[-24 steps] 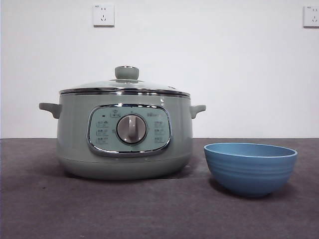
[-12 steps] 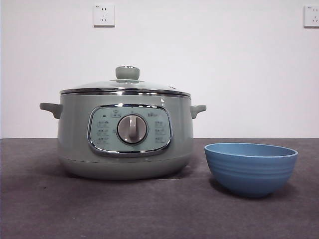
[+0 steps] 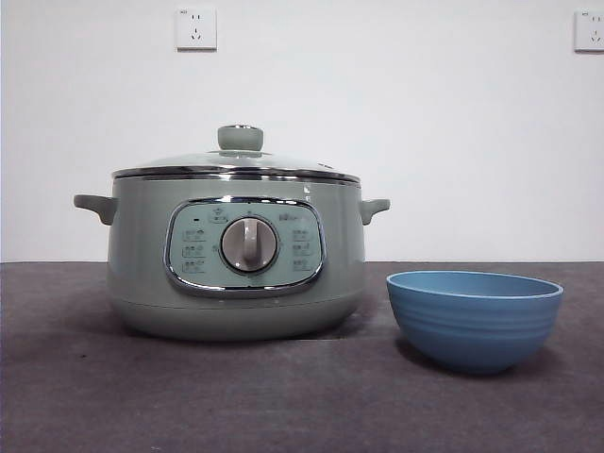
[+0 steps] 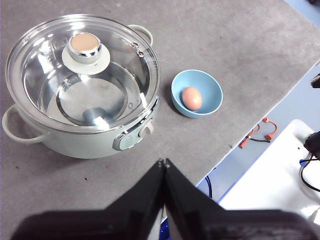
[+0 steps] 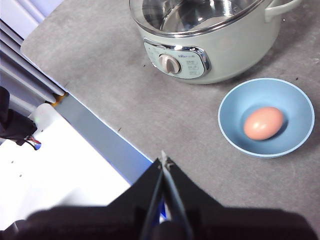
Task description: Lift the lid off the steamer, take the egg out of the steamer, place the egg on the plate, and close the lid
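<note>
My left pincer [image 4: 164,162] is hanging high above the grey worktop [image 4: 240,60] with its two black jaws pressed together and gripping nothing, its tip pointing toward the worktop's near edge, well apart from the steamer [image 4: 75,140]. My right pincer [image 5: 163,159] is likewise waiting aloft, its jaws drawn tight to a single point and carrying nothing, over the strip where the worktop [image 5: 100,80] is meeting a white surface [image 5: 65,170].

The steamer [image 3: 236,255] is sitting upright on the worktop [image 3: 283,406], its chrome-framed panel and central dial [image 3: 249,244] facing the front camera. The lid [image 3: 236,160] is resting squarely on the pot, its steel rim lying all the way around the top and its pale green knob [image 3: 241,138] standing in the middle. Through the glass of the lid [image 4: 82,70], the left wrist view is showing the shiny inner pan with no egg in it.

The plate [image 3: 474,319] is standing just beside the steamer, apart from it, on the side of one small handle [image 3: 375,207]. The egg [image 5: 263,123] is lying inside the plate [image 5: 235,135], near the middle of the bowl; it is also showing in the left wrist view, egg [image 4: 192,97] within plate [image 4: 210,82]. From the front camera the egg is hidden below the bowl's rim.

Two white wall sockets [image 3: 196,28] are showing on the wall behind.
</note>
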